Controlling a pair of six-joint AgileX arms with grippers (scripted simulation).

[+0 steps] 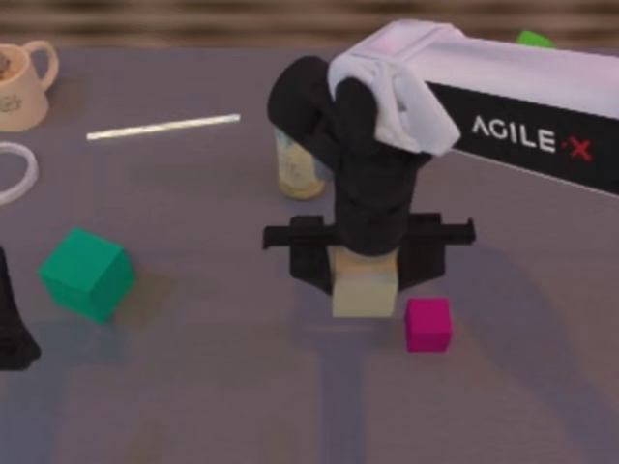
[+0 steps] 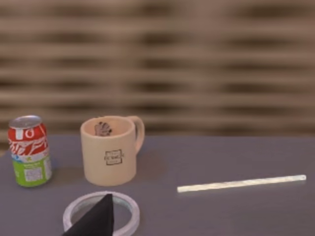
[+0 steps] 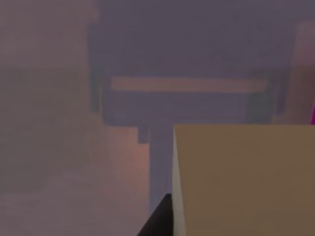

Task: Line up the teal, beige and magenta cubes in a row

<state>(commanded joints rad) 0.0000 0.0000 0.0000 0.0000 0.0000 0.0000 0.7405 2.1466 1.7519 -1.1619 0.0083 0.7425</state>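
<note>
Right now the beige cube (image 1: 365, 288) is clamped in the right claw (image 1: 366, 274) just left of the magenta cube (image 1: 428, 324), which could be bumped if lowered crookedly.

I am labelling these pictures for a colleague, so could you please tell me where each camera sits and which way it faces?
Top view: above the table, looking down on the teal cube, magenta cube and right claw over the beige cube.
Left wrist view: low at the table's left, facing the mug, can and stick; a dark finger shows.
Right wrist view: pressed close to the beige cube.
Shared: mug and stick; beige cube.
</note>
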